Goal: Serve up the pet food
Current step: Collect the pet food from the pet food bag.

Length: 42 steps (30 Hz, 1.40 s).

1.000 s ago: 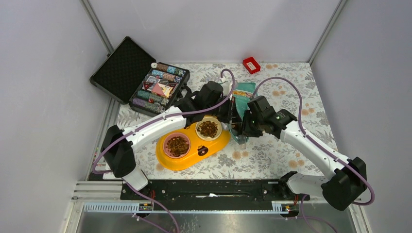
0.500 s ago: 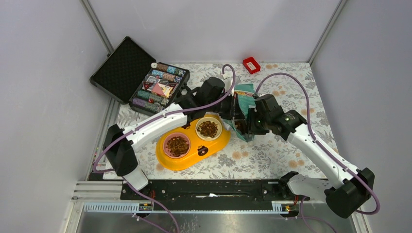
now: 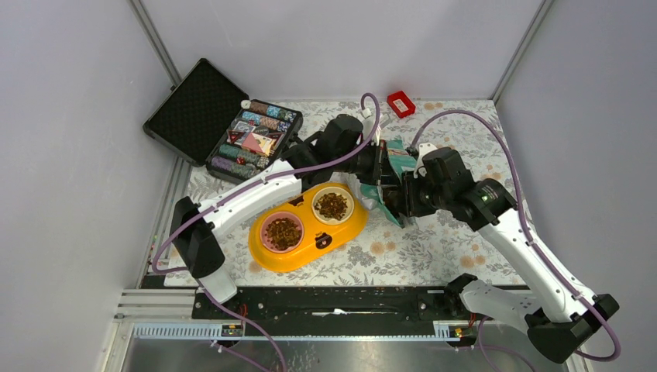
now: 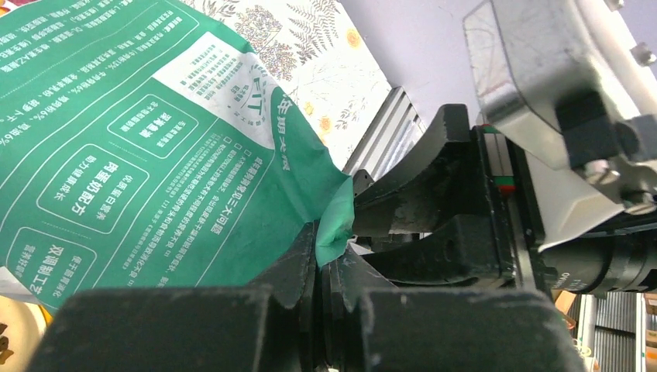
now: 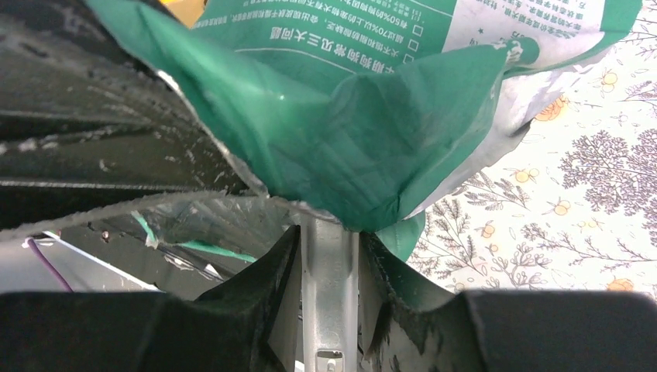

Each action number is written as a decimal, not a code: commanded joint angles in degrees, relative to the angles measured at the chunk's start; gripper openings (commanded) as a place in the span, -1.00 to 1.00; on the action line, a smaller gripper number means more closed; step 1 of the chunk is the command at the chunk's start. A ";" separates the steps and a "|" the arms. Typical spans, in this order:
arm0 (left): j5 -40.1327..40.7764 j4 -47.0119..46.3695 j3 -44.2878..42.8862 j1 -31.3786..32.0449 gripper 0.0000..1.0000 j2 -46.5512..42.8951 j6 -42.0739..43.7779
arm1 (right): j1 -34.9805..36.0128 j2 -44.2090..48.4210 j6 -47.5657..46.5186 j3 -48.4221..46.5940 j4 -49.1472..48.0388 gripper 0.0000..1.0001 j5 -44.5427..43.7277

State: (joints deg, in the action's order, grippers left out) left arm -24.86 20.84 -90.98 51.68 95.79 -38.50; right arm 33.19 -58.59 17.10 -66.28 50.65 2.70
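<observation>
Nearest: one smooth yellow plastic feeder [image 3: 345, 232], two round bowls, both holding pet food [image 3: 283, 231], small brown pellets. Just behind: one crinkled teal pouch [image 3: 397, 159], left gripper [image 4: 324, 256] clenched on a corner, right gripper [image 5: 329, 232] holding a grey scoop's handle at the pouch's mouth. Farthest: one open black foam-lined case [image 3: 194, 108], one red box [image 3: 400, 103].

We are holding the teal pouch [image 3: 397, 157] in the left jaws and a scoop in the right jaws, just beyond the yellow double-bowl feeder [image 3: 302, 256] on the floral counter [image 3: 434, 248]. Kibble [image 3: 333, 205] is lying in both bowls.
</observation>
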 commanded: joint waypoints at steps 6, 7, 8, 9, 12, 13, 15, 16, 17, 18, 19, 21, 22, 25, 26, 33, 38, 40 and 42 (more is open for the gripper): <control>-8.45 -7.24 -6.49 0.51 -1.00 -3.25 -2.82 | 1.26 1.43 -4.32 -7.37 3.91 -1.00 2.29; -8.45 -7.15 -6.49 0.37 -1.00 -3.33 -2.81 | 1.46 1.71 -4.68 -7.69 4.85 -1.00 2.31; -8.46 -7.17 -6.43 0.12 -1.00 -3.34 -2.81 | 1.64 2.09 -5.01 -7.91 5.82 -1.00 2.11; -8.52 -7.21 -6.47 -0.04 -1.00 -3.33 -2.81 | 1.80 2.48 -5.40 -8.16 6.80 -1.00 2.03; -8.67 -7.18 -6.78 -0.42 -1.00 -3.10 -2.96 | 2.29 3.91 -6.48 -8.52 9.45 -1.00 1.94; -8.83 -7.25 -6.98 -0.52 -1.00 -2.88 -3.05 | 2.46 4.51 -6.83 -8.51 10.19 -1.00 2.14; -9.13 -7.24 -7.46 -0.63 -1.00 -2.46 -3.22 | 2.64 5.41 -7.52 -8.67 12.01 -1.00 2.70; -9.28 -7.29 -7.72 -0.74 -1.00 -2.11 -3.44 | 2.79 5.74 -7.81 -8.67 12.94 -1.00 2.82; -9.36 -7.28 -7.99 -0.79 -1.00 -1.86 -3.69 | 2.93 6.12 -8.09 -8.69 13.70 -1.00 2.88; -9.54 -7.37 -8.25 -0.95 -1.00 -1.70 -3.88 | 3.03 6.51 -8.40 -8.61 14.64 -1.00 2.99; -9.69 -7.40 -8.59 -1.03 -1.00 -1.38 -4.02 | 3.22 6.89 -8.49 -8.53 15.24 -1.00 3.08; -9.76 -7.27 -9.36 -1.39 -1.00 -0.92 -4.24 | 3.35 7.44 -8.52 -8.56 16.31 -1.00 3.63; -9.81 -7.17 -9.79 -1.51 -1.00 -0.80 -4.36 | 3.36 7.46 -8.56 -8.66 17.02 -1.00 3.94; -10.04 -6.68 -11.20 -1.79 -1.00 -0.46 -4.39 | 3.75 7.58 -8.98 -8.87 18.89 -1.00 3.95; -9.95 -6.54 -11.43 -1.84 -1.00 -0.40 -4.32 | 3.80 7.75 -9.01 -8.87 19.26 -1.00 3.79; -10.15 -5.75 -12.92 -2.54 -1.00 -0.60 -4.21 | 4.15 8.66 -9.20 -9.31 21.90 -1.00 2.43; -10.41 -5.54 -14.02 -2.68 -1.00 -0.29 -4.22 | 4.47 8.38 -9.04 -11.07 23.37 -1.00 2.75; -10.53 -5.23 -14.57 -2.73 -1.00 0.09 -4.13 | 4.73 7.58 -9.44 -12.53 24.30 -1.00 3.36; -10.48 -5.03 -15.06 -2.89 -1.00 0.47 -4.13 | 5.41 6.91 -9.58 -13.93 25.00 -1.00 3.45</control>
State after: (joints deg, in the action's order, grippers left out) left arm -29.19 26.26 -98.72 48.80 99.37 -39.70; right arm 37.08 -50.85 9.06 -76.23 72.73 5.08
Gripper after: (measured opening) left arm 0.031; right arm 0.343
